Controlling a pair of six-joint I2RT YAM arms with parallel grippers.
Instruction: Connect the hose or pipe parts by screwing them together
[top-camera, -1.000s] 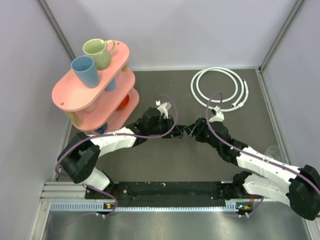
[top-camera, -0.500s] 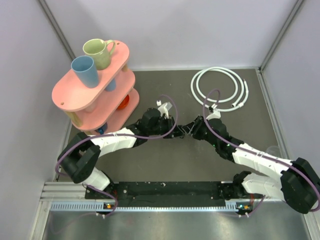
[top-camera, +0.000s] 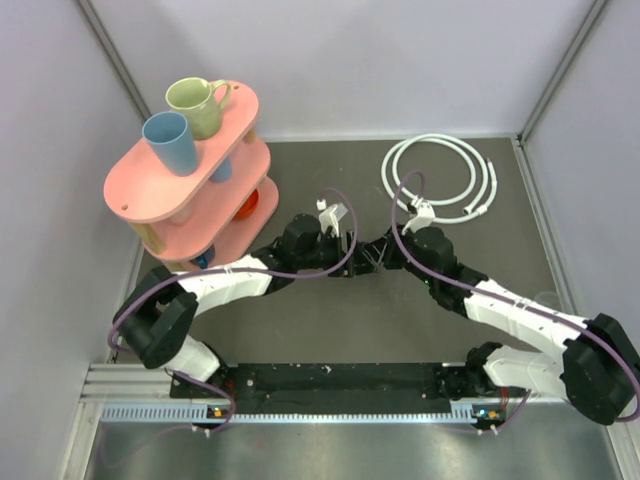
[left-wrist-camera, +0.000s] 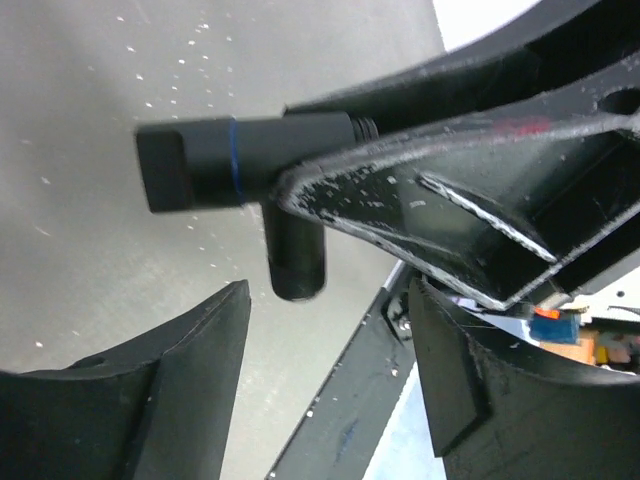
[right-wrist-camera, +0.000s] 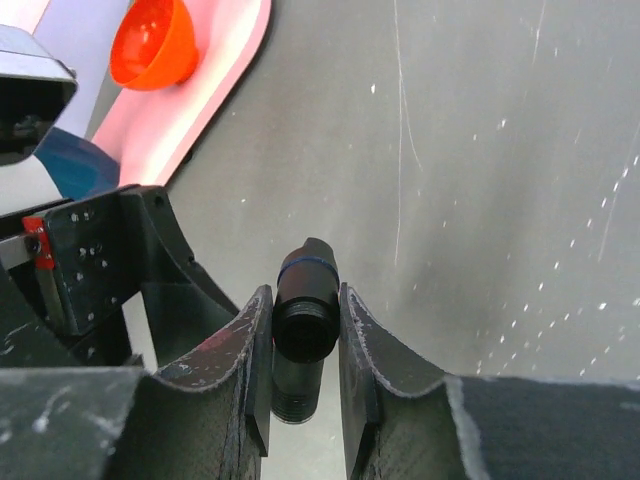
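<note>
Right wrist view: right claw grips the black connector.

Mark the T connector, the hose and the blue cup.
T connector (left-wrist-camera: 210, 160), left wrist view: its main barrel.
Hose (top-camera: 436, 139), top view: far arc of the coil.
Blue cup (top-camera: 172, 152), top view: its wall.

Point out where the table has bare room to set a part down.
Free: the back strip between the pink shelf stand and the white hose coil; the near band inside the left arm, right arm and base rail. Crowded: the centre, where the right claw grips the black connector beside the left claw.
</note>
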